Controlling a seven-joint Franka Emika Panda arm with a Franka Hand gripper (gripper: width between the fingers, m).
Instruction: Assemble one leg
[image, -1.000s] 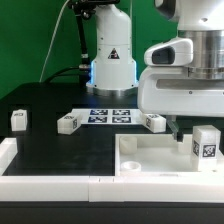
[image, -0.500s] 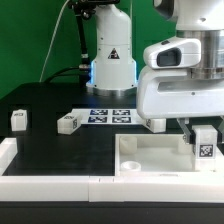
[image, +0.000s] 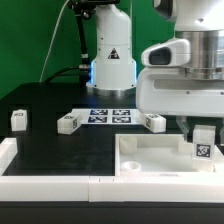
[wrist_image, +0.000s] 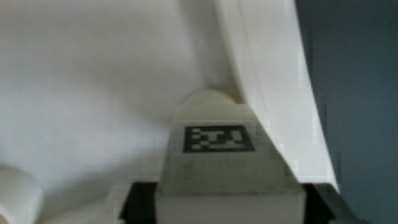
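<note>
The panel (image: 150, 155) is the landmark here: a large flat white square piece lying on the black table (image: 60, 150), with a raised rim and a round hole near its corner on the exterior view's left. Nothing rests loose inside it; the only thing over it is the leg (image: 203, 144) held by the gripper (image: 203, 128).

That leg is a small white rectangular block, matte plastic, with a black-and-white square tag on its face. It stands upright above the panel's far end on the exterior view's right; whether its base touches the panel cannot be told. In the wrist view the leg (wrist_image: 221, 140) shows a rounded end and the tag, standing upright over the panel's (wrist_image: 89, 90) smooth white surface beside a raised white edge.

The gripper's (wrist_image: 221, 205) dark fingers (wrist_image: 143, 203) press on either side of the leg, narrowed to the block's width.

Three more legs lie on the table beyond the panel: one (image: 154, 122) just behind its back rim, one (image: 68, 123) further toward the exterior view's left, and one (image: 19, 118) well apart at that side. The marker board (image: 110, 114) lies flat behind the panel, between two of these legs.
</note>
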